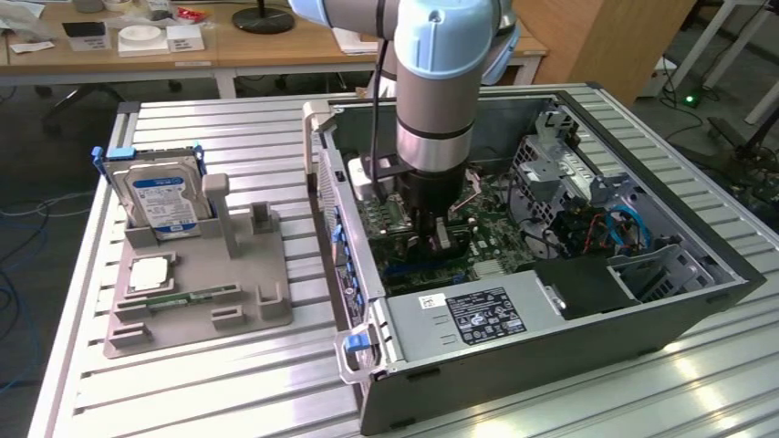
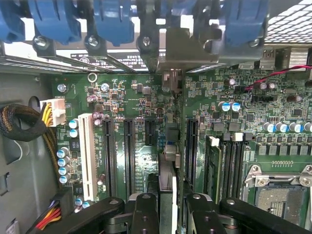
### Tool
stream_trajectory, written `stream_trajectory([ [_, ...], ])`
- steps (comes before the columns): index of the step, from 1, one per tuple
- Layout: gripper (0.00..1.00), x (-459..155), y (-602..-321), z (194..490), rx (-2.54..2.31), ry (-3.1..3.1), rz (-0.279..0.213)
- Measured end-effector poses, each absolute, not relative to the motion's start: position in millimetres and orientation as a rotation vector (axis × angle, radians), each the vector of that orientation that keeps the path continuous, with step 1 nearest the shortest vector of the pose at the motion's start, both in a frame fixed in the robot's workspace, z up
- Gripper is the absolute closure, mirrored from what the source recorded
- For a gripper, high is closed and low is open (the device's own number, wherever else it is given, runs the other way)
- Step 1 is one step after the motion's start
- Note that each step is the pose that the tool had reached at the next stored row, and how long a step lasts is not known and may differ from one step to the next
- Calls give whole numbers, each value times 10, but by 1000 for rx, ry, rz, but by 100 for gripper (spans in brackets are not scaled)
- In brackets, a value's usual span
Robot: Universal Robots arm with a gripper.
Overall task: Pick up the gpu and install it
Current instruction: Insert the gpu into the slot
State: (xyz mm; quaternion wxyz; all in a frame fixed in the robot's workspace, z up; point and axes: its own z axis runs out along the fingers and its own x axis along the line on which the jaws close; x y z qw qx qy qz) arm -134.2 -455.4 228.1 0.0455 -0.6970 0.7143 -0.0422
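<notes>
Tabletop [image 1: 182, 383]: ribbed metal, bare strips along its edges.
Computer case [image 1: 681, 310]: open, lying at the exterior view's right; motherboard [image 1: 487, 233], power supply [image 1: 481, 315] and cables inside.
Gray tray [image 1: 195, 310]: at 9 o'clock of the case; a hard drive [image 1: 159, 196] stands upright in it, a memory stick [image 1: 189, 297] stands on its long edge.
Claw [image 2: 166, 207]: down inside the case, clamped on the gpu [image 2: 167, 146].
Gpu: edge-on, upright over the motherboard's slots [image 2: 129, 151], bracket end toward the case's rear wall.

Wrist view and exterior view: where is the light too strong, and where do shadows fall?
Exterior view: glare whitens the slatted table at the lower right; the case interior lies darker under the arm. Wrist view: the motherboard and the held gpu are evenly lit, while the table beyond the case burns out to white.
</notes>
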Motion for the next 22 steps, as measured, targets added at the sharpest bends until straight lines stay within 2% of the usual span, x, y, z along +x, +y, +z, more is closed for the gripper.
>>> stream_trajectory([
  [15,73,-1342,-4552,2250,-2127,2181,-128],
  [16,72,-1342,-4552,2249,-2128,2181,-128],
  [17,66,-1343,-4553,2250,-2128,2181,-128],
  [18,66,-1343,-4553,2251,-2128,2180,-128],
  [19,60,-1343,-4553,2253,-2128,2180,-128],
  [22,60,-1344,-4554,2264,-2129,2179,-127],
])
